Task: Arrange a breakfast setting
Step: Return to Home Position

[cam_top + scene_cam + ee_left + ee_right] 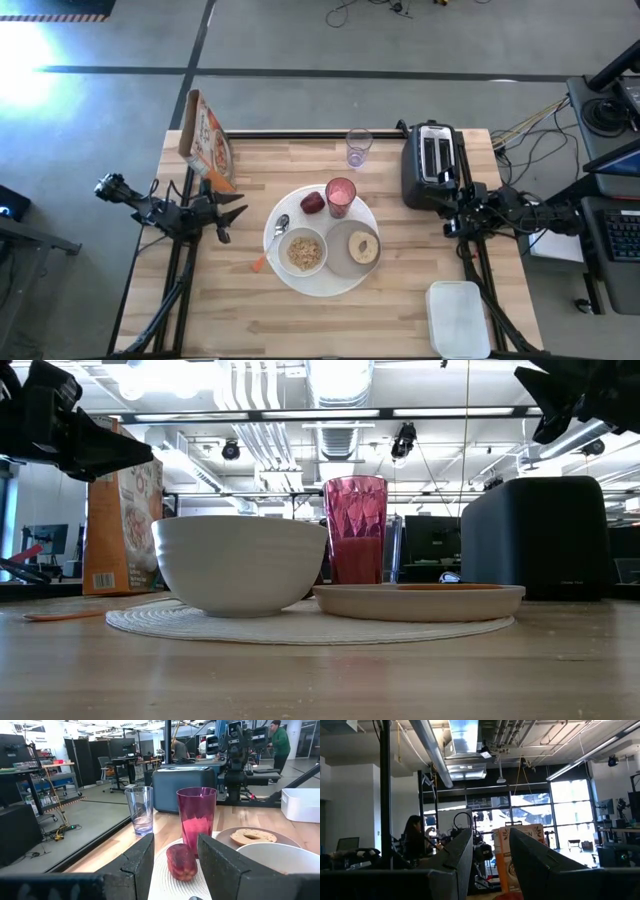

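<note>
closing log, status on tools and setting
Left tool, right tool open, at table sides. Bowl, grey plate, tumbler, apple on mat, spoon at edge. Nothing blocking.

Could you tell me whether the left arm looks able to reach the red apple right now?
Probably yes: the open left gripper faces the red apple, with nothing standing between them; the pink tumbler sits beyond it.

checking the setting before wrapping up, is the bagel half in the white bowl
No, the bagel half lies on the small grey plate, next to the white bowl.
</note>
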Robot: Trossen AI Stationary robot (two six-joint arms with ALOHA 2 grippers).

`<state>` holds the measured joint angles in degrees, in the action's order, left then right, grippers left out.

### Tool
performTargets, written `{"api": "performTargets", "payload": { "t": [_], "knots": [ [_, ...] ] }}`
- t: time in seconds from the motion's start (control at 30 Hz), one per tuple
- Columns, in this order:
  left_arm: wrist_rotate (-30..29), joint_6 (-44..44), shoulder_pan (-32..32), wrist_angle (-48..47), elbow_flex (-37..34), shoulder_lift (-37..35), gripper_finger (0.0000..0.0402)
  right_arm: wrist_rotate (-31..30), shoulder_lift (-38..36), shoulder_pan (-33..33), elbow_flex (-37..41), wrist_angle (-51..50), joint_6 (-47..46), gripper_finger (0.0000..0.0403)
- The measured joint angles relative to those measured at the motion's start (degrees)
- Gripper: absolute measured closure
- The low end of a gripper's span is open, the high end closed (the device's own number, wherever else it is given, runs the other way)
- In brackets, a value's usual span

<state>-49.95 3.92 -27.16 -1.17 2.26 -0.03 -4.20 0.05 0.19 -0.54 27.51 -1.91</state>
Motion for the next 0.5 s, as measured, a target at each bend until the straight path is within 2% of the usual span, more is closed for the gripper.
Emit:
{"api": "performTargets", "payload": {
  "t": [0.5],
  "knots": [
    [0.0,0.0,0.0,0.0,0.0,0.0,0.0267,0.0,0.0,0.0,0.0,-0.3,0.0,0.0284]
  ]
}}
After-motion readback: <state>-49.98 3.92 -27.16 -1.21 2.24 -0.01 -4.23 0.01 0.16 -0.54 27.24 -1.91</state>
